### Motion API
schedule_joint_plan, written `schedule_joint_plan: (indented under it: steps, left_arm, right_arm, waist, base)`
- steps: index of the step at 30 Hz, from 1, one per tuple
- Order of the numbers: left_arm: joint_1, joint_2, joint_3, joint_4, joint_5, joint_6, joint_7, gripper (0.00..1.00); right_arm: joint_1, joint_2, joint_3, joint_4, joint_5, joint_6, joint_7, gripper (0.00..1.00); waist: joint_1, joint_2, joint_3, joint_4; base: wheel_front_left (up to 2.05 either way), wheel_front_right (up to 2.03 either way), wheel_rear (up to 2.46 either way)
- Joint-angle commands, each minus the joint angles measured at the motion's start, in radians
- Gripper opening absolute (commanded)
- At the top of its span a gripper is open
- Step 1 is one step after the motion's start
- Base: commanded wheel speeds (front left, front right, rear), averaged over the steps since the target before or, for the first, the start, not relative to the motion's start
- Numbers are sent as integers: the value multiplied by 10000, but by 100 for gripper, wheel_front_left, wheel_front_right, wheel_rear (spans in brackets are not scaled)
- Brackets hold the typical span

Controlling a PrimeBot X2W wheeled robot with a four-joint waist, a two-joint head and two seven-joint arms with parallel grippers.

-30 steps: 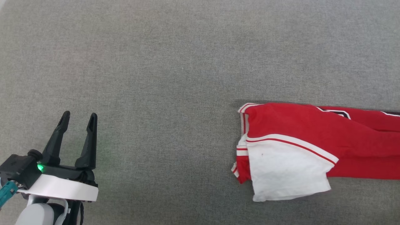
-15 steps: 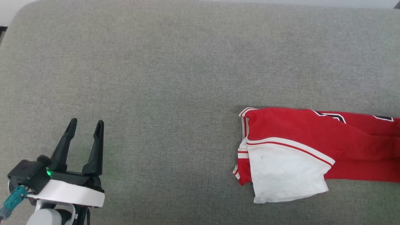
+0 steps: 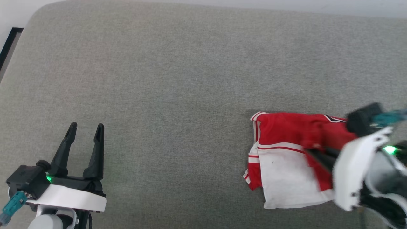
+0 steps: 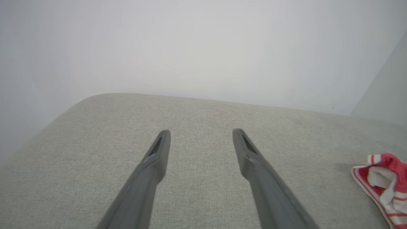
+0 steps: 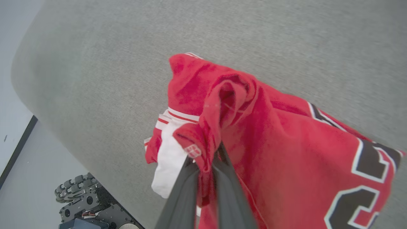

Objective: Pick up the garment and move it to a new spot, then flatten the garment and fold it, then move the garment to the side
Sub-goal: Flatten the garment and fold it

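The garment, a red jersey with a white sleeve end, lies at the right of the grey cushion. My right gripper reaches over it from the right. In the right wrist view my right gripper is shut on a raised red fold of the garment, whose black white-outlined print shows at the lower right. My left gripper stands open at the lower left, far from the cloth, with nothing between its fingers. The left wrist view shows my left gripper over bare cushion and a striped edge of the garment at the far right.
The cushion's rounded back-left corner meets a pale wall. A black strip runs beside it at the left. My wheeled base shows below the cushion's edge in the right wrist view.
The head camera has shifted. My right arm has come into the head view over the garment, and the cloth's right part is now bunched up under it. The left gripper stays open.
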State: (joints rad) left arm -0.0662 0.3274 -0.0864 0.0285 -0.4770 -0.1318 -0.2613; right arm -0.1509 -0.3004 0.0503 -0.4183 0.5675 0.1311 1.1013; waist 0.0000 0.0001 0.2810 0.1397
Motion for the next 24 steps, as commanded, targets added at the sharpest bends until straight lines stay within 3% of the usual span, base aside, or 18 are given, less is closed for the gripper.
schedule_joint_plan:
  steps: [1, 9, 18, 20, 21, 24]
  left_arm:
    - [-15, 2, 34, -15, -26, 25, -49, 100]
    - [-275, -78, 0, 46, -77, 25, -49, 100]
    - [-427, -12, -26, 244, -183, 25, -49, 100]
    - [-416, -4, 13, 243, -177, 25, -49, 100]
    - [-397, 1, 41, 244, -183, 25, -49, 100]
    - [-271, 34, 90, 276, -186, 25, -49, 100]
  right_arm:
    - [-144, 96, 159, 44, -71, -8, -37, 0]
    - [-1131, 354, 1989, 1498, -495, -8, -684, 0]
    - [-1698, 440, 2514, 3327, -717, -7, -1968, 0]
    - [-1686, 533, 2394, 3609, -767, -8, -2242, 60]
    - [-1704, 656, 2267, 3713, -781, -8, -2450, 100]
    - [-1722, 871, 2075, 3784, -627, -7, -2845, 100]
  waist:
    - [0, -1, 52, 50]
    - [0, -1, 311, 307]
    - [0, -1, 446, 441]
    - [0, -1, 423, 406]
    - [0, -1, 389, 376]
    - [0, -1, 254, 258]
  base:
    - [0, 0, 0]
    - [0, 0, 0]
    - [0, 0, 0]
    - [0, 0, 0]
    - [0, 0, 0]
    - [0, 0, 0]
